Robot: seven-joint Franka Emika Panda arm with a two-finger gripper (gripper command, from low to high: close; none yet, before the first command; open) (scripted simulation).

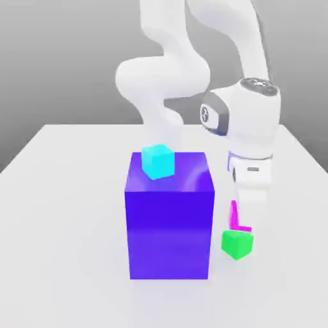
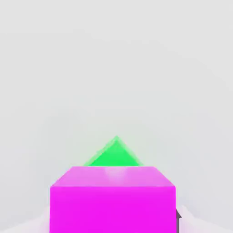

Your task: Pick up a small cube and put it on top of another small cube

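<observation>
White tabletop (image 1: 64, 211) ran under a grey backdrop, with a big blue block (image 1: 169, 221) at the centre of the exterior frame and a cyan cube (image 1: 157, 161) on its top. At the lower right of that frame, just beside the block, the green cube (image 1: 237, 243) sat on the table, and my gripper (image 1: 242, 218) hung right above it. I had the pink cube (image 2: 113, 200) pinched between my fingers, closed to its width; in the exterior frame it showed as a sliver of pink (image 1: 237, 218) just over the green one, and I could not tell whether they touched. From the hand view, pink sat at the lower middle with a green corner (image 2: 114, 154) poking out behind, so the two were not squarely lined up. I judged the pick done; aligning, lowering and letting go remained.
</observation>
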